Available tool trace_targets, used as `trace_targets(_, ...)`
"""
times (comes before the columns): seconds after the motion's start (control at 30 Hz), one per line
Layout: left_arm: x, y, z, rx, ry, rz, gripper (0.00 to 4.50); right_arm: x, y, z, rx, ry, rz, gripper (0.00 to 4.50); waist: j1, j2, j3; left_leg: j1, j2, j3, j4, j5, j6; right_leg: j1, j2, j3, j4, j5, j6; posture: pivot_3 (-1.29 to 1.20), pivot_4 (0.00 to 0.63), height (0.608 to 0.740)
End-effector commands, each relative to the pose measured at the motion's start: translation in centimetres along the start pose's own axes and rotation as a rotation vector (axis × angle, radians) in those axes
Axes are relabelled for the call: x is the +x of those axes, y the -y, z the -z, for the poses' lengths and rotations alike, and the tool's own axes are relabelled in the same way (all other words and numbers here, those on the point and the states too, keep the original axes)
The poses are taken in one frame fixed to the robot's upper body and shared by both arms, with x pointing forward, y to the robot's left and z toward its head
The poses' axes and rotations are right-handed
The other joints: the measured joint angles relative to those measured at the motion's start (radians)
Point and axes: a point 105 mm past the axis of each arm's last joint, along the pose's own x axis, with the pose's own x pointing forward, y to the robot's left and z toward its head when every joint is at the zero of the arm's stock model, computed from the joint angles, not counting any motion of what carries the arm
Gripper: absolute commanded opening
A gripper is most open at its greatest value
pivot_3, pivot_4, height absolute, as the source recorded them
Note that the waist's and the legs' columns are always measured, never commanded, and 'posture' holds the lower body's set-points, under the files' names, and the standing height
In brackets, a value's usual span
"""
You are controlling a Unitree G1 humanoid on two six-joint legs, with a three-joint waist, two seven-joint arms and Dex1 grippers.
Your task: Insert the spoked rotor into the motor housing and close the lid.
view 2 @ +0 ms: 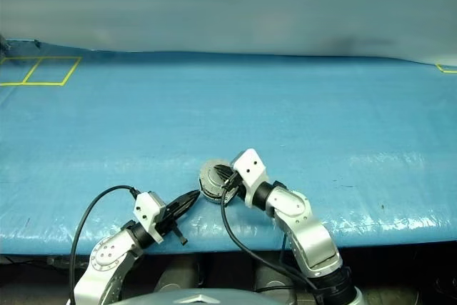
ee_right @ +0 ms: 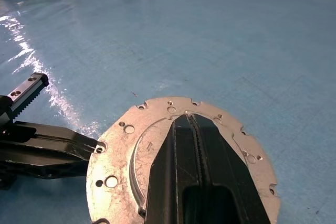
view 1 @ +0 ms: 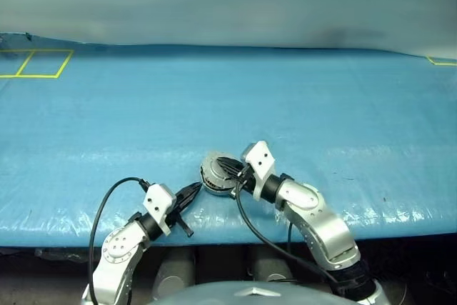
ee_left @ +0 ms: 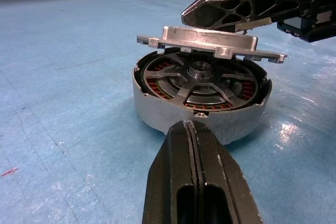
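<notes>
Just ahead of the left gripper (ee_left: 193, 125), whose two black fingers are pressing together around nothing, the motor housing (ee_left: 157, 113) is sitting on the blue table cover (view 1: 300, 98), close to its near edge. Seen from the left wrist, the spoked rotor (ee_left: 202, 85) is lying seated inside the housing, with red-brown windings peeking between its spokes, and the lid (ee_left: 210, 43) is hovering tilted above the far side, not yet down on the rim. From the head views that interior is too small to make out; the housing is reading merely as a grey puck between the two grippers. The right gripper (ee_right: 187, 116), likewise clenched with no gap between its fingers, is lying across the lid's upper face, its tips reaching near the lid's far edge; whether it is pressing on the metal or resting just above it cannot be told. Its own fingers are covering much of the lid in the right wrist view, and the housing beneath is hidden there. Yellow tape lines (view 1: 43, 64) are marking the cover's far left corner.
</notes>
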Motion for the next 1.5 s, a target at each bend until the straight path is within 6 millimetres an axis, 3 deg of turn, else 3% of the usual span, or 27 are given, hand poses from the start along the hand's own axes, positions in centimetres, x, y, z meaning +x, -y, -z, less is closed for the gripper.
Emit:
trace_targets(0.03,0.3,-0.2,-0.3,0.021,0.02,0.02,0.02,0.6,-1.2,-0.1,0.052,0.05,-0.012,0.0,0.0,0.0,0.0,0.0,0.0,0.0,0.0,0.0,0.0,0.0,0.0,0.0,-0.001,0.0,0.0,0.0,0.15,0.74)
trace_targets(0.27,0.4,-0.2,-0.3,0.026,0.018,0.032,0.02,1.3,-0.8,2.7,0.059,-0.043,0.041,0.0,0.0,0.0,-0.001,0.0,0.0,-0.001,-0.002,0.0,0.0,0.002,0.0,-0.001,-0.006,0.001,0.001,0.0,0.15,0.74)
trace_targets(0.43,0.3,-0.2,-0.4,0.036,0.02,0.023,0.02,0.9,-0.7,-0.2,0.125,0.092,0.03,0.0,0.001,0.0,-0.001,0.001,0.0,-0.001,-0.003,0.0,0.0,0.003,0.0,-0.002,-0.007,0.001,0.001,0.0,0.15,0.74)
trace_targets(0.63,0.3,-0.1,-0.4,0.032,0.018,0.023,0.02,-0.3,-0.2,-1.6,0.08,0.115,-0.002,0.0,0.001,0.0,-0.001,0.0,0.0,-0.001,-0.004,0.0,0.0,0.002,0.0,-0.002,-0.007,0.001,0.001,0.0,0.15,0.74)
trace_targets(0.77,0.4,-0.1,-0.4,0.03,0.014,0.03,0.0,-0.7,0.0,-1.7,0.04,0.088,0.001,0.87,0.001,0.0,-0.001,0.0,0.0,-0.001,-0.004,0.0,0.0,0.002,0.0,-0.002,-0.007,0.001,0.001,0.0,0.15,0.74)
trace_targets(1.13,0.5,0.0,-0.5,0.035,0.017,0.035,0.0,-0.6,-0.8,-0.7,0.034,0.031,-0.04,4.48,0.001,0.0,-0.001,0.0,0.0,-0.001,-0.004,0.0,0.0,0.002,0.0,-0.002,-0.007,0.001,0.001,0.0,0.15,0.74)
trace_targets(1.5,0.7,0.1,-0.9,0.039,0.019,0.041,0.0,-0.4,0.4,0.4,-0.003,0.011,0.042,4.48,0.002,0.0,-0.001,0.0,0.0,-0.001,-0.004,0.0,0.0,0.002,0.0,-0.002,-0.007,0.001,0.001,0.0,0.15,0.74)
